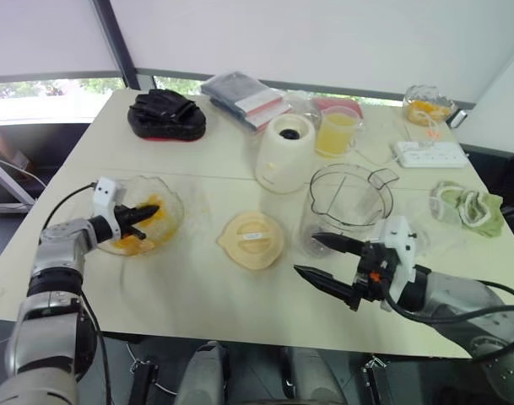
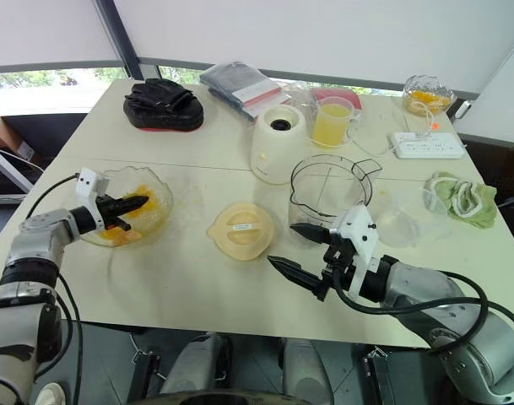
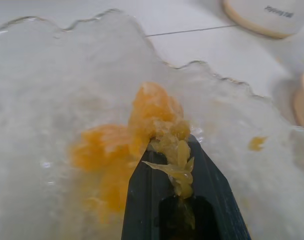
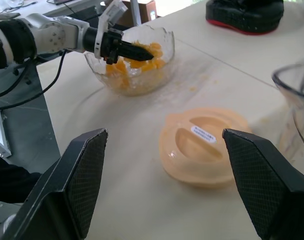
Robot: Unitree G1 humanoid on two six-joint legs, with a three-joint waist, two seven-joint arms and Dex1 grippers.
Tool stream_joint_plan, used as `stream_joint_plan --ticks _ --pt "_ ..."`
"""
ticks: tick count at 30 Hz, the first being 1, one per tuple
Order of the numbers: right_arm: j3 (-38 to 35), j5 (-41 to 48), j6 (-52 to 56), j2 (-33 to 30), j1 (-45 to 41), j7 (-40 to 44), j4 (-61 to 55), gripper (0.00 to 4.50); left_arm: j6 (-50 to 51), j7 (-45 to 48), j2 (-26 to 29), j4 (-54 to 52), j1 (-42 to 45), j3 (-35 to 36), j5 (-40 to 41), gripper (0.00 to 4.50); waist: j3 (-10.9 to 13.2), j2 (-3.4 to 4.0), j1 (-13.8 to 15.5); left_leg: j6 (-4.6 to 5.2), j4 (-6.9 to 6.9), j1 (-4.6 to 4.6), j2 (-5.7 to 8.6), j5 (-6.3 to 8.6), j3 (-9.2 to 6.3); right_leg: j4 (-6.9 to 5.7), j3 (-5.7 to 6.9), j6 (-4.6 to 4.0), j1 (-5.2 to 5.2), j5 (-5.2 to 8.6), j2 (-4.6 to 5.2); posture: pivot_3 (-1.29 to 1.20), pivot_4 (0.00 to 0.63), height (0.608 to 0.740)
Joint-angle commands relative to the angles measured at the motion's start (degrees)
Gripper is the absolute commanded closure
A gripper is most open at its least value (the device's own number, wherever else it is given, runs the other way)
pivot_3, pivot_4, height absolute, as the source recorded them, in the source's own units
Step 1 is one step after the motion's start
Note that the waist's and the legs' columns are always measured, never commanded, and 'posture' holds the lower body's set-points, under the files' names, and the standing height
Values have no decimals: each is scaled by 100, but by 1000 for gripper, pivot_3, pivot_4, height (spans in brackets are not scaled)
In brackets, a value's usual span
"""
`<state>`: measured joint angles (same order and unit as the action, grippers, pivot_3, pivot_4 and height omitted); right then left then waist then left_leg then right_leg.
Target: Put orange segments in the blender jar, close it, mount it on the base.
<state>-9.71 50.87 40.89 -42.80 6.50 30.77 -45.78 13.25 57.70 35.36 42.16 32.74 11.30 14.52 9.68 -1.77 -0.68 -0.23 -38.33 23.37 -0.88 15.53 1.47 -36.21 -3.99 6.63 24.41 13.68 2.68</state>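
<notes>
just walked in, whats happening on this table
The robot is at the first step. Its left jaws are shut on a pulpy orange segment inside the glass bowl. Its right jaws hang open over the table, just in front of the blender jar, which looks empty and stands off its base. The yellow lid lies on the table between bowl and jar.
</notes>
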Motion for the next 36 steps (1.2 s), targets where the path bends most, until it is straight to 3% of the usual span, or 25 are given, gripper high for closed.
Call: stream_joint_plan --ticks 1,7,16,22,30,36 --pt "-366 159 -40 -41 137 22 -79 604 413 -156 -23 -1221 -118 164 385 4455 0 -1 1 0 0 0 0 0 0 0 0 0 0 0 0 0 150 740" --pt "-545 166 -63 -32 387 120 94 604 913 -593 -142 -2556 -88 156 652 4455 -1 0 -1 -1 0 -4 0 -1 0 0 -1 -1 -4 -1 1 0 150 740" --pt "-858 194 -35 -118 569 193 172 604 991 -881 -517 -2712 1053 -187 717 4455 0 -3 43 -3 -3 -1 10 -2 -1 0 1 -1 -9 0 -7 0 150 740" --pt "-1037 -26 -225 107 1053 0 8 604 571 -102 -1309 -1257 3009 -792 591 4455 0 -5 130 -3 -22 8 33 -2 5 10 5 0 -17 1 -12 0 150 740" --pt "-1287 -482 -624 630 1626 -453 -266 604 -474 1096 -2504 1212 5204 -993 452 4455 2 -6 106 1 -41 14 32 0 5 11 2 -1 -20 4 -21 0 150 740" --pt "-1446 -748 -885 1092 2274 -787 -694 604 -1143 1641 -3309 2299 5794 -1055 148 4455 1 -3 103 6 -44 17 32 4 5 14 -1 -18 -19 18 -21 0 150 740"
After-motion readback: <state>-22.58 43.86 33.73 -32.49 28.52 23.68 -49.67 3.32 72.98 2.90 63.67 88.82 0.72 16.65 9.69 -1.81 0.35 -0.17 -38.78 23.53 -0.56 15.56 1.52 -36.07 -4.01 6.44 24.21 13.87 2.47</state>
